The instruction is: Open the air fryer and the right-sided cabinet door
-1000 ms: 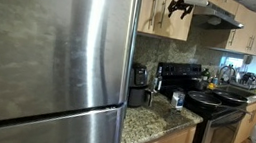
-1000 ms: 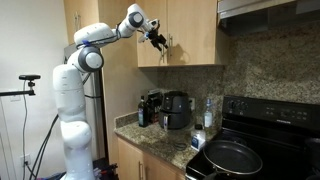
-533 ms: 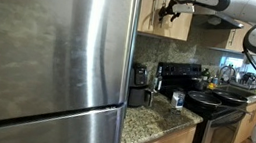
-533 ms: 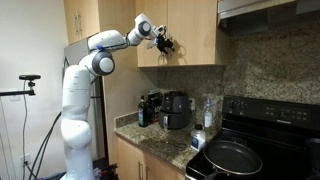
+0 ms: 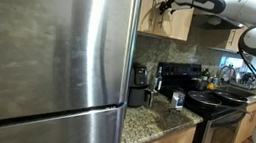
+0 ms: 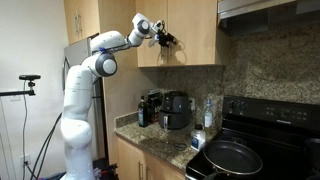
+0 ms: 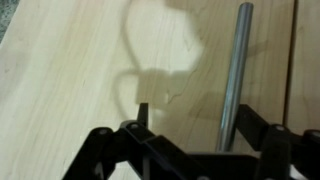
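My end effector (image 7: 190, 140) has moved in closer to the cabinet vs a sec ago. Fingers are wide apart w/ nothing held, and the bar handle (image 7: 235, 80) runs up btwn them. The right-sided cabinet door (image 7: 80, 60) is shut, contents hidden. The air fryer (image 6: 178, 110) sits on the countertop (image 6: 160, 146) below, too small to tell its drawer state.
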